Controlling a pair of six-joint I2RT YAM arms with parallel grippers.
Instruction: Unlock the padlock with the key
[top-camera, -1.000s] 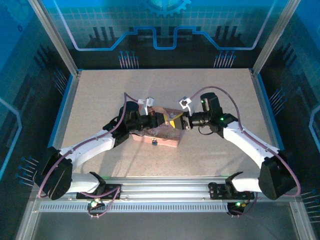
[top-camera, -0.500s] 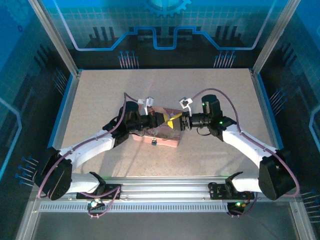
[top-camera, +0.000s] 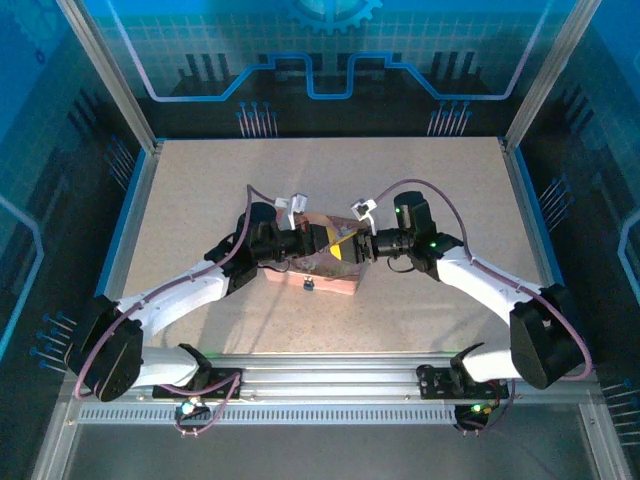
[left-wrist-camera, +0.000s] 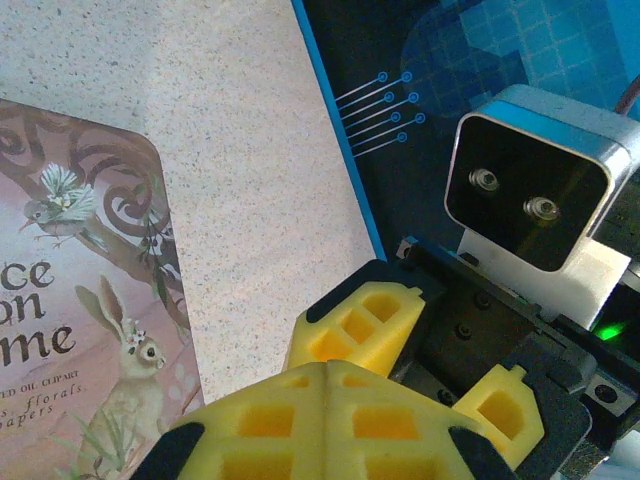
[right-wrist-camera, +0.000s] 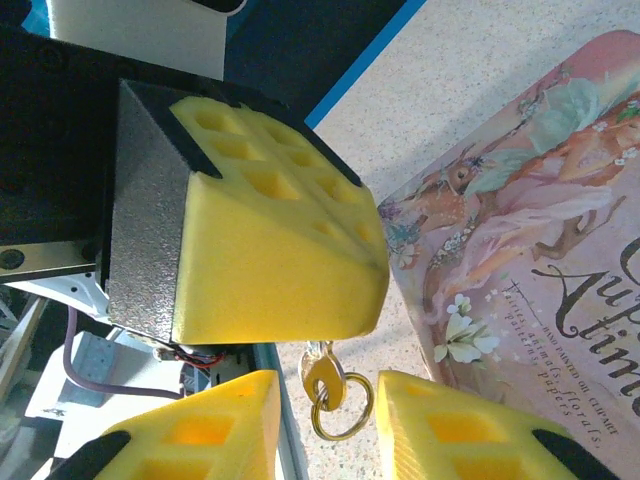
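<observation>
The small brass key (right-wrist-camera: 322, 372) with its ring (right-wrist-camera: 345, 405) sticks out from under my left gripper (right-wrist-camera: 270, 250), whose yellow pads are pressed shut on the key's blade. My right gripper (right-wrist-camera: 325, 388) is open, one finger on each side of the key and ring without touching them. From above, both grippers meet tip to tip over the pink tin (top-camera: 325, 272), left gripper (top-camera: 330, 235) against right gripper (top-camera: 358, 248). The tiny dark padlock (top-camera: 308, 283) hangs at the tin's near side. In the left wrist view my left gripper (left-wrist-camera: 328, 365) hides the key.
The pink illustrated tin (right-wrist-camera: 530, 230) lies on the speckled table (top-camera: 420, 180) under the grippers. The right arm's wrist camera (left-wrist-camera: 530, 190) faces my left gripper at close range. Blue rails (top-camera: 130, 215) edge the table on both sides.
My right gripper has moved left, closing the gap to the left gripper until its open fingers flank the key. The left arm and the tin have stayed still.
</observation>
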